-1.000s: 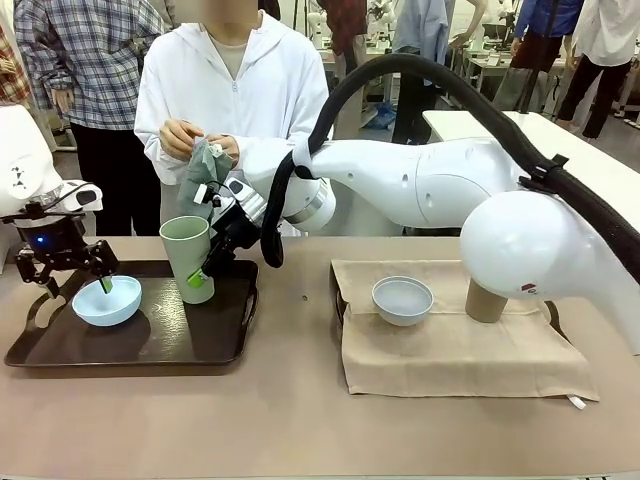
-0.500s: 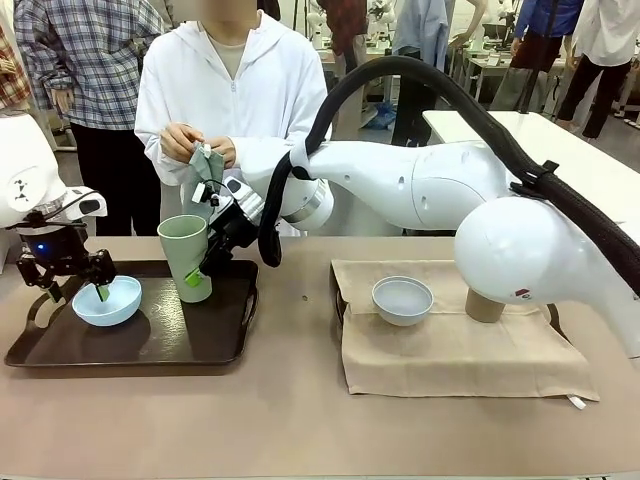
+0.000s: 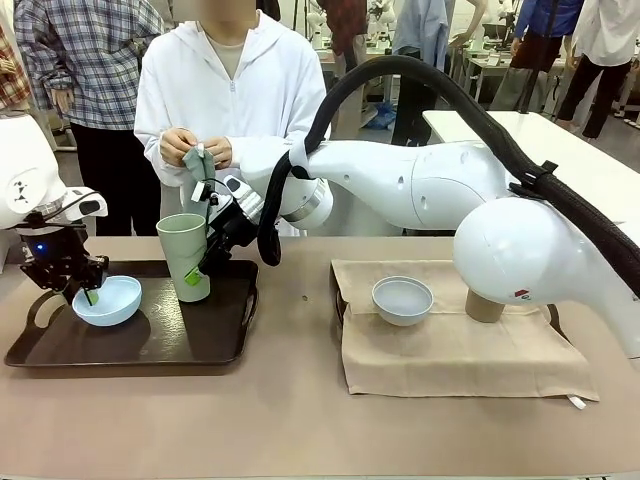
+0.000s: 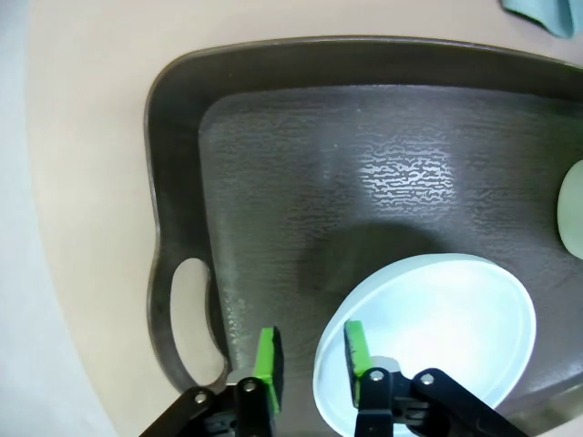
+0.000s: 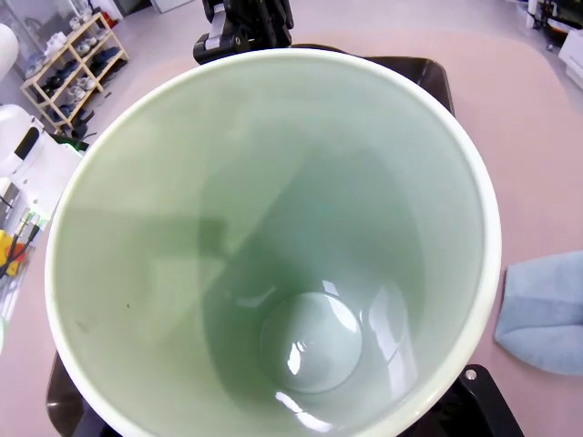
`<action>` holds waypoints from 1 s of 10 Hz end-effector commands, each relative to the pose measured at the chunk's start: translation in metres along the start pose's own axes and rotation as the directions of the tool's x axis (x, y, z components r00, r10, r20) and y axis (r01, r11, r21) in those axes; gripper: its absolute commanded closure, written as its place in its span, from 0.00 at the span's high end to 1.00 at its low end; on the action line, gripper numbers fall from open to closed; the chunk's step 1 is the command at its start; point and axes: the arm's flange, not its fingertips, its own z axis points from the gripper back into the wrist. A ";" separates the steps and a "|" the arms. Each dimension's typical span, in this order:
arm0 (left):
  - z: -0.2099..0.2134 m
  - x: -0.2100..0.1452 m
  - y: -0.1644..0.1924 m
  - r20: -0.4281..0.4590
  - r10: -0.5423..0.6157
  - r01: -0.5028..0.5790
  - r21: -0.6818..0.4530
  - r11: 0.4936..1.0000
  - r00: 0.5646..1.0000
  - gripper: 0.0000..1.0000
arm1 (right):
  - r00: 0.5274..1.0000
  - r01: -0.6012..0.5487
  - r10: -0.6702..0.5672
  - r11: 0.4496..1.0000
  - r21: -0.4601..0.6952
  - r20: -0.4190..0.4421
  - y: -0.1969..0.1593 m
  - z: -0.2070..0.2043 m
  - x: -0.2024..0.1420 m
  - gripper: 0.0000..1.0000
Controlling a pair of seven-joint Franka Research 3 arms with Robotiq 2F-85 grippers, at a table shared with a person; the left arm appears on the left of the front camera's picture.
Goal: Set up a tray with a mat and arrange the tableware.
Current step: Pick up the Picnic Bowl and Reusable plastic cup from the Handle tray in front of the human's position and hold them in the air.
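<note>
having narrowed since a second ago, the left gripper (image 4: pixel 310 360) is closing astride the pale blue round bowl (image 3: pixel 107 300) rim; the right gripper (image 3: pixel 205 262) seems clamped on the light green tall tumbler (image 3: pixel 185 255), so lifting is judged next.

Right arm hides most of tan tumbler (image 3: pixel 486 303).

A beige table (image 3: pixel 290 420) bears a dark tray (image 3: pixel 150 345) and a tan mat (image 3: pixel 460 355).

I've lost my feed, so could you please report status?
Left gripper jaws astride pale blue bowl rim. Right gripper shut on green tumbler. Both on tray.
</note>
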 end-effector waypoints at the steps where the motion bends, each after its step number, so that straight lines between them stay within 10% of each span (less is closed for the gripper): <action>1: 0.001 -0.006 0.000 0.018 -0.009 0.009 0.016 1.000 1.000 0.13 | 0.999 -0.014 0.013 1.000 -0.013 -0.033 -0.010 -0.003 0.004 0.23; 2: 0.001 -0.005 0.000 0.017 -0.003 0.003 0.014 1.000 1.000 0.04 | 0.999 -0.013 0.012 1.000 -0.013 -0.036 -0.010 -0.002 0.003 0.23; 3: 0.001 -0.004 0.000 0.015 0.002 -0.002 0.010 1.000 1.000 0.00 | 0.999 -0.010 0.010 1.000 -0.011 -0.039 -0.011 -0.002 0.003 0.00; 4: 0.001 -0.003 0.000 0.010 0.006 -0.006 0.008 1.000 1.000 0.00 | 0.999 -0.012 0.011 1.000 -0.013 -0.039 -0.010 -0.002 0.003 0.23; 5: 0.001 -0.002 0.000 0.009 0.009 -0.009 0.004 1.000 1.000 0.00 | 0.999 -0.012 0.012 1.000 -0.016 -0.040 -0.010 -0.002 0.002 0.00; 7: 0.002 -0.002 -0.001 0.011 0.016 -0.016 -0.001 1.000 1.000 0.00 | 0.998 -0.011 0.010 1.000 -0.028 -0.067 -0.009 -0.003 0.003 0.00; 8: 0.004 -0.002 -0.001 0.009 0.016 -0.016 -0.005 1.000 1.000 0.00 | 0.996 -0.017 0.014 0.999 -0.027 -0.087 -0.002 0.001 0.006 0.26; 10: 0.012 -0.004 -0.002 -0.016 0.015 -0.015 -0.025 1.000 1.000 0.00 | 0.989 -0.001 -0.002 1.000 -0.015 -0.150 0.027 0.018 0.011 0.26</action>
